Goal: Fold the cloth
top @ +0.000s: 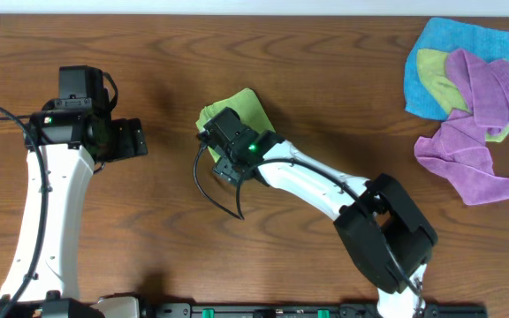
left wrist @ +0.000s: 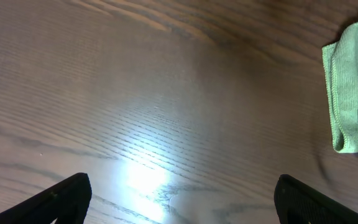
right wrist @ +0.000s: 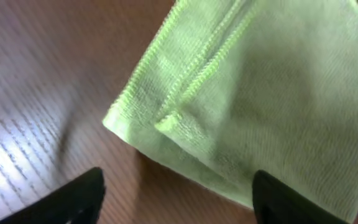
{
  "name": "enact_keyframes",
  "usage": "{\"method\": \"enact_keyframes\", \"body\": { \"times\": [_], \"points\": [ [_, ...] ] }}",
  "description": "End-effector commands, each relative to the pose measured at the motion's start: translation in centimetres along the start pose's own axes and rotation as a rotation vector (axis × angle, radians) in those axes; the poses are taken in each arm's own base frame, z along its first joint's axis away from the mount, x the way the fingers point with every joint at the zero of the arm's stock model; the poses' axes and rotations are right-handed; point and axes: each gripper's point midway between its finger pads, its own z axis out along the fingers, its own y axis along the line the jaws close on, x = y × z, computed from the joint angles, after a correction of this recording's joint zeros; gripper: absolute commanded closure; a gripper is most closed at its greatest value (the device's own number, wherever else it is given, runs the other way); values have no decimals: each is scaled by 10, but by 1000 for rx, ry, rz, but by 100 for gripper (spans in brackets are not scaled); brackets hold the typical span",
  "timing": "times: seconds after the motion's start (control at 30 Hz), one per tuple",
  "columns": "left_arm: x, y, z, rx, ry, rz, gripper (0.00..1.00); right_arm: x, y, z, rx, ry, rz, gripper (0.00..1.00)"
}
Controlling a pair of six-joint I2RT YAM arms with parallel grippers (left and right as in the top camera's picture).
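Overhead shows the cloth (top: 244,106) lying mid-way along the desk (top: 148,53) in a small layered bundle, so folding looks largely done. Right jaws stand apart just above it, gripping nothing; left jaws gape wide, well aside.

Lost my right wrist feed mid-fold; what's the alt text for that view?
A folded lime-green cloth lies on the wooden table, filling the upper right, layered stitched edges meeting at a corner on the left. The right tool is open, its dark fingertips at the bottom edge, not closed on the cloth.
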Motion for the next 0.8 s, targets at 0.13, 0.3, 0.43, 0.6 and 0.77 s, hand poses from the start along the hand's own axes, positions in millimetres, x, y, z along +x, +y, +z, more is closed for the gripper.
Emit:
{"method": "enact_keyframes", "body": {
  "times": [0.13, 0.3, 0.43, 0.6, 0.77],
  "points": [
    [1, 4, 3, -17, 6, 7, 5, 3, 3, 19, -45, -6, -112, 44],
    [1, 4, 3, -18, 6, 7, 5, 7, -3, 25, -40, 2, -139, 60],
    [1, 4, 3, -18, 6, 7, 5, 3, -4, 25, -34, -16, -140, 96],
    [1, 4, 3, -17, 5, 7, 5, -4, -6, 23, -26, -41, -139, 98],
    [0, 4, 3, -17, 2, 6, 5, -14, -5, 16, -22, -64, -143, 99]
  ]
}}
